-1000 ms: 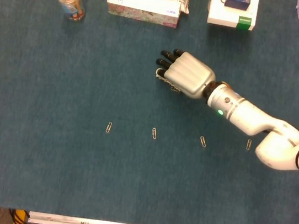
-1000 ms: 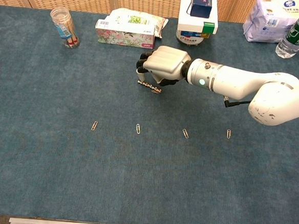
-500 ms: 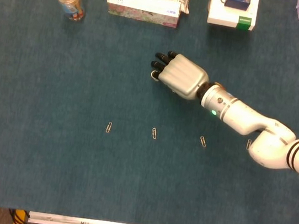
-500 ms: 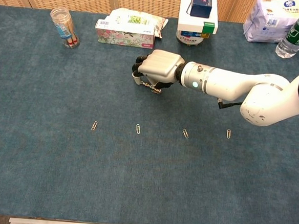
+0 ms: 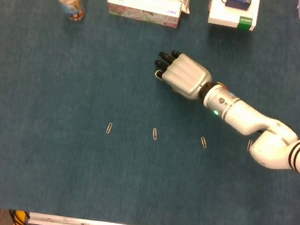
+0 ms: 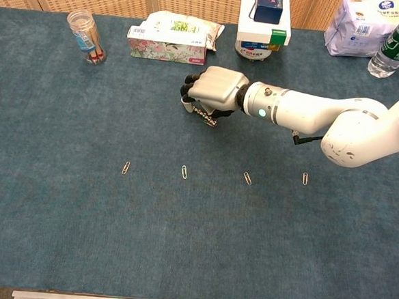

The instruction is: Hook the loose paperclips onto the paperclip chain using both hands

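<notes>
Right hand (image 6: 214, 89) closes over the paperclip chain (image 6: 205, 117) near the tabletop's far edge.
Fingers curl on the chain; firmer purchase before lifting seems wise. Four loose paperclips (image 6: 184, 172) line mid-table; left hand unseen.

four small loose paperclips (image 6: 184, 172) lie in a row across mid-frame; a short metal paperclip chain (image 6: 205, 117) lies above them, partly hidden.
</notes>
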`<action>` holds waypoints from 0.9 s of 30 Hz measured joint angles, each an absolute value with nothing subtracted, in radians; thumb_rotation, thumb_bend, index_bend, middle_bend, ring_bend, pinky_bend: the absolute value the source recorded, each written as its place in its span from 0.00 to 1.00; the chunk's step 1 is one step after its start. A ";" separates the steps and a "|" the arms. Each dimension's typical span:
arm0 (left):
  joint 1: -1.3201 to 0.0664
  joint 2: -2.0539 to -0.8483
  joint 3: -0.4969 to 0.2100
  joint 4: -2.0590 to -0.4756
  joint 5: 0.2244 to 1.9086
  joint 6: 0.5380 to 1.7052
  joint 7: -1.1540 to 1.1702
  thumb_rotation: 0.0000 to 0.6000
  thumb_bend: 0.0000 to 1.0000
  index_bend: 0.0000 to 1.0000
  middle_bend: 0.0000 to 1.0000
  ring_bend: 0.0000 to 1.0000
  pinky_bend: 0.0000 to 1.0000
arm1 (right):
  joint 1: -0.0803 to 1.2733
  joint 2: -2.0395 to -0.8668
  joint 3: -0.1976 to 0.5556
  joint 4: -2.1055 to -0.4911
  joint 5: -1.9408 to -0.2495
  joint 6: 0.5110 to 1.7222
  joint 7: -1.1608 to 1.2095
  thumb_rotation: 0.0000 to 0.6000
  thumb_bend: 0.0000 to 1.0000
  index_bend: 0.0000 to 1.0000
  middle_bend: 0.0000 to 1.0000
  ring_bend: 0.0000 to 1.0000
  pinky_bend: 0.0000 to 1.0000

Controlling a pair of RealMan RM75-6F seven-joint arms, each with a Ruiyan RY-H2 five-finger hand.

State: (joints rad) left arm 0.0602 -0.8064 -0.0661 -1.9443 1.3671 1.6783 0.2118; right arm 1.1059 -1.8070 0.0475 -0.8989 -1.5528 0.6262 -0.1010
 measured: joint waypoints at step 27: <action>0.056 -0.810 -0.074 -1.946 1.354 1.659 0.227 1.00 0.36 0.59 0.12 0.00 0.00 | 1.093 -1.768 0.082 -0.988 -1.474 0.637 -0.226 1.00 1.00 0.53 0.18 0.08 0.21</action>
